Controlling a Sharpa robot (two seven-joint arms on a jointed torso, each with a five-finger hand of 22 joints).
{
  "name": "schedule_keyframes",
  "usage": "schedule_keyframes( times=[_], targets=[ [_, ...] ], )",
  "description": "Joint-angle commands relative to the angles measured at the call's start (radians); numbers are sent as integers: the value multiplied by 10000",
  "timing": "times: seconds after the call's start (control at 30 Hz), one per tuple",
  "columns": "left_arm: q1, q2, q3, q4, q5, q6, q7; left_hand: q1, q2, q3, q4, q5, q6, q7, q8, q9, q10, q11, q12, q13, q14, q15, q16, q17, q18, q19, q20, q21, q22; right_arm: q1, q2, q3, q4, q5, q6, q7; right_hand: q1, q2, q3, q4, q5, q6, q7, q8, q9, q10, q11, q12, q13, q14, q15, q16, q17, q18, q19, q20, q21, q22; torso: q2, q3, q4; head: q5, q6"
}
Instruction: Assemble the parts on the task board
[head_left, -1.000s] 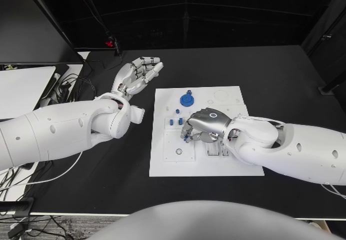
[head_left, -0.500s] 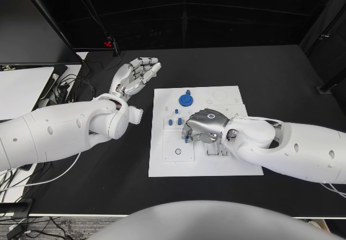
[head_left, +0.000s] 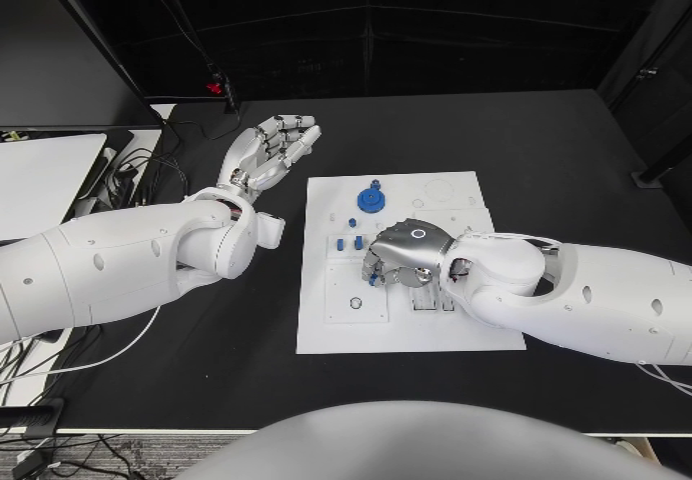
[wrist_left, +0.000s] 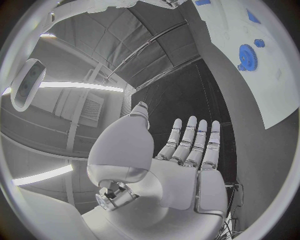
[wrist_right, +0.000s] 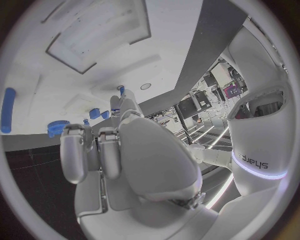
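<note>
"sharpa" on the white arm (wrist_right: 256, 125)

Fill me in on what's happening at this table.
A robot is assembling small blue parts on a white task board. Its right robot hand is down over the middle of the board, fingers curled by a small blue part; whether it grips it cannot be told. The left robot hand is open, off the board. A blue gear sits at the far end.

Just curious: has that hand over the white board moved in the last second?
Yes, slightly: the right hand crept left and toward the near edge of the task board.
</note>
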Motion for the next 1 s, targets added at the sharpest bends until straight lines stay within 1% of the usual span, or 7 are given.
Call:
schedule_keyframes(
  times=[0.03, 0.1, 0.33, 0.47, 0.7, 0.9, 1.0],
  targets=[
    [14, -6, 10, 24, 7, 63, 1301, 17, 98, -47, -11, 66, -63, 1498, 59, -16, -81, 0, 56, -16, -73, -11, 69, -16, -109, 60, 1, 58, -10, 9, 15, 4, -11, -63, 137, -80, -82, 15, 35, 27, 35, -36, 68, -56, 11, 15, 15, -65, -14, 981, 97, -44, 2321, 102, 651, 69, -33, 2366, -9, -3, -3, 12, 0],
    [14, -10, 10, 29, 7, 62, 1300, 17, 98, -47, -11, 66, -63, 1498, 59, -16, -81, 0, 56, -16, -73, -11, 69, -16, -109, 60, 1, 58, -10, 9, 20, 4, -17, -70, 156, -97, -79, 17, 41, 24, 35, -40, 70, -61, 9, 10, 15, -68, -14, 981, 98, -44, 2322, 104, 648, 70, -38, 2364, -11, -3, -10, 11, 0],
    [14, -11, 10, 31, 7, 64, 1294, 25, 123, -60, -12, 78, -68, 1497, 92, -24, -84, 0, 92, -25, -80, -11, 93, -44, -111, 58, 1, 58, -15, 9, -3, 3, -11, -116, 260, -153, -79, 17, 41, 24, 35, -40, 70, -61, 9, 10, 15, -68, -14, 981, 98, -44, 2322, 104, 648, 70, -38, 2364, -7, 4, -3, -26, 0],
    [14, -11, 10, 25, 8, 67, 1290, 27, 129, -64, -12, 81, -69, 1497, 101, -26, -85, 0, 101, -27, -81, -11, 99, -51, -111, 58, 1, 58, -16, 8, -3, 3, -10, -164, 272, -186, -79, 17, 41, 24, 35, -40, 70, -61, 9, 10, 15, -68, -14, 981, 98, -44, 2322, 104, 648, 70, -38, 2364, -10, -2, -22, -19, 0],
    [14, 10, 10, 13, 8, 82, 1289, 28, 138, -68, -12, 83, -72, 1497, 109, -30, -87, 0, 111, -30, -83, -11, 107, -60, -111, 57, 1, 58, -19, 8, 17, 3, 8, -239, 263, -189, -75, 20, 50, 20, 35, -44, 72, -69, 7, 3, 17, -72, -14, 980, 100, -46, 2318, 110, 636, 73, -59, 2355, -1, 7, -10, -42, 0],
    [14, 3, 10, 13, 8, 77, 1283, 28, 138, -68, -12, 83, -72, 1497, 109, -30, -87, 0, 111, -30, -83, -11, 107, -60, -111, 57, 1, 58, -19, 8, 28, 3, 5, -253, 339, -201, -87, 5, 54, 22, 33, -71, 79, -98, -2, -26, 27, -82, -16, 979, 107, -49, 2312, 111, 633, 79, -64, 2353, -7, 0, -7, -47, 0],
    [14, -1, 10, 18, 8, 74, 1275, 28, 138, -68, -12, 83, -72, 1497, 109, -30, -87, 0, 111, -30, -83, -11, 107, -60, -111, 57, 1, 58, -19, 7, 44, 3, -7, -256, 399, -226, -113, -20, 51, 31, 33, -110, 85, -137, -14, -68, 40, -89, -17, 976, 117, -55, 2301, 113, 629, 88, -71, 2350, -4, -1, -7, -86, 0]
  ],
)
